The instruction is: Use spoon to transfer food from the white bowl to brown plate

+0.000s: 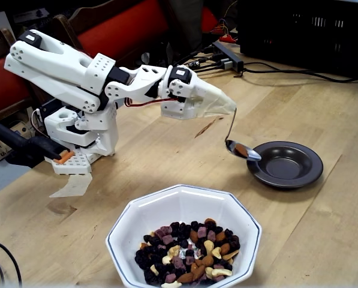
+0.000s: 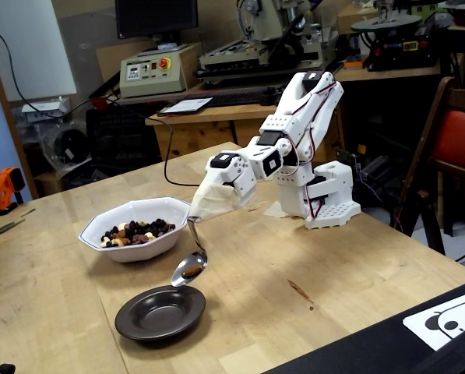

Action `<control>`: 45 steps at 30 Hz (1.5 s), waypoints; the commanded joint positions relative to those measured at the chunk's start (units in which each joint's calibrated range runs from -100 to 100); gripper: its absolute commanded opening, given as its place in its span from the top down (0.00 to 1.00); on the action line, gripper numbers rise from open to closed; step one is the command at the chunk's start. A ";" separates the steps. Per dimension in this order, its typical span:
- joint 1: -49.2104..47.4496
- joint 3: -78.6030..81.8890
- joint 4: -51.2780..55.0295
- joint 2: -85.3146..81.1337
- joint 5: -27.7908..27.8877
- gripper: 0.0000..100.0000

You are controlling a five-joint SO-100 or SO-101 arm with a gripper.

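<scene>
The shiny metal spoon point(image 1: 241, 149) point(image 2: 188, 269) hangs from my gripper point(image 1: 225, 107) point(image 2: 202, 212), whose fingers are hidden under a white wrap and shut on the handle. One brown almond lies in the spoon's bowl. The spoon is just above the edge of the brown plate point(image 1: 268, 178) point(image 2: 132, 320), at its left rim in a fixed view and its back right rim in the other. The plate looks empty. The white bowl point(image 1: 125, 221) point(image 2: 131, 243) holds the food point(image 1: 187, 251) point(image 2: 135, 231), a heap of nuts and dark fruit pieces.
The arm's white base point(image 1: 80, 135) point(image 2: 325, 199) stands on the wooden table with a scrap of paper point(image 1: 72, 185) under it. A black crate point(image 1: 304, 30) and cables point(image 1: 280, 72) lie at the table's edge. A dark stain point(image 2: 301, 294) marks the wood.
</scene>
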 commanded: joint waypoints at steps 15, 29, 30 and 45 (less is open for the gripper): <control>0.21 -11.45 -0.65 0.90 0.20 0.98; -0.08 -12.16 -0.73 9.46 0.20 0.98; 0.14 -12.16 -0.73 9.80 0.20 0.98; 0.29 -16.05 -0.73 10.57 0.20 0.98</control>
